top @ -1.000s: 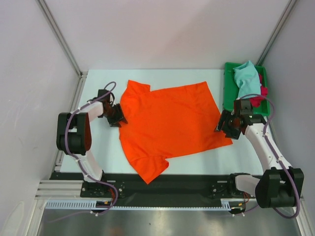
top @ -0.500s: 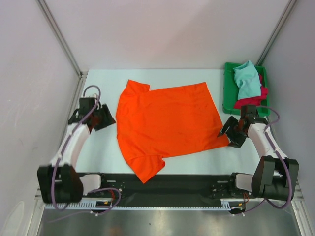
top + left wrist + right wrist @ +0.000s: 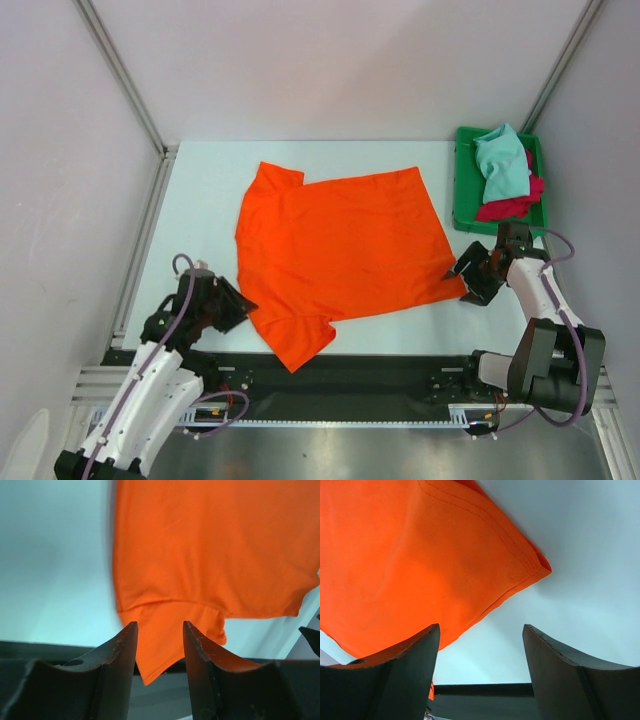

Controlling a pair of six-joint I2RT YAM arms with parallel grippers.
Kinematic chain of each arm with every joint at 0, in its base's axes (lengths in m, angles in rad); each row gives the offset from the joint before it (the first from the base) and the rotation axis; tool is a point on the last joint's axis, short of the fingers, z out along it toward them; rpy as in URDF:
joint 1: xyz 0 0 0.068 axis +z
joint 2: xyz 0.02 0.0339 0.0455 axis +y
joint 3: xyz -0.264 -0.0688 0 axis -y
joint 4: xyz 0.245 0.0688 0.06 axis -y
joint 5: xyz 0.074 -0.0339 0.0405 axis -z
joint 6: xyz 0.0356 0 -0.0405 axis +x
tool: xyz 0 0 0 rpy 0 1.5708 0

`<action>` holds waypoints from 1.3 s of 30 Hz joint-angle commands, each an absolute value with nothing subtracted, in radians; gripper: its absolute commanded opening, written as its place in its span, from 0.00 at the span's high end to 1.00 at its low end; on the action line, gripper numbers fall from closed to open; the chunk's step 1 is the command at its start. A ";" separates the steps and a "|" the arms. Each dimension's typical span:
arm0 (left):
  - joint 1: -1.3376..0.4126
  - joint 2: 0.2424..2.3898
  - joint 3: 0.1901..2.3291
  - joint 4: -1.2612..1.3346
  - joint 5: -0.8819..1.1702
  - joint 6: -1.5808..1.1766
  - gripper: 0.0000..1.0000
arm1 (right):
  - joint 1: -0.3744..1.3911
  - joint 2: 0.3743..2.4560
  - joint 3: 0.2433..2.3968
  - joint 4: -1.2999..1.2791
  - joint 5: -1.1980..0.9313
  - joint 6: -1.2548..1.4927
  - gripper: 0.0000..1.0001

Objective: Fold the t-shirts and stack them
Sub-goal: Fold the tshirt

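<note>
Orange t-shirt (image 3: pixel 340 255) lies spread flat in the middle of the smooth, pale table (image 3: pixel 200 220). It is soft matte cloth with only faint ripples, its neck to the far left. One short sleeve (image 3: pixel 300 345) pokes out toward the near edge and overhangs the dark rail there. At the far right sits the green tray (image 3: pixel 462 190), hard glossy plastic, with a crumpled teal shirt (image 3: pixel 500 165) heaped on a red shirt (image 3: pixel 510 205).

The left gripper (image 3: pixel 232 305) sits low at the near left, just beside the shirt's left edge. From the left wrist its dark tapered fingers (image 3: pixel 117 655) are parted a modest way with nothing between them, and the sleeve (image 3: pixel 160 625) and its stitched hem lie beyond the tips.

The right gripper (image 3: pixel 470 275) is at the shirt's near right hem corner (image 3: pixel 535 562). Its jaws are spread wide and empty, above the double-stitched corner and not touching it. The weave shows fine and dotted up close.
</note>
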State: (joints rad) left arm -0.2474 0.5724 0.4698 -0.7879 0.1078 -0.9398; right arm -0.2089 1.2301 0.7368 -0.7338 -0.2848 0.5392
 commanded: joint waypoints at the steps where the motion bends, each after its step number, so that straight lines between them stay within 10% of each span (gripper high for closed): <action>1: -0.308 0.506 0.427 -0.856 0.110 -1.103 0.54 | -0.212 1.189 0.747 -0.718 -0.307 0.545 0.27; 14: -0.621 0.669 0.382 -0.799 0.020 -1.267 0.53 | -0.213 1.170 0.695 -0.701 -0.279 0.548 0.27; 39: -0.623 0.744 0.350 -0.744 0.003 -1.261 0.62 | -0.219 1.158 0.693 -0.709 -0.221 0.595 0.28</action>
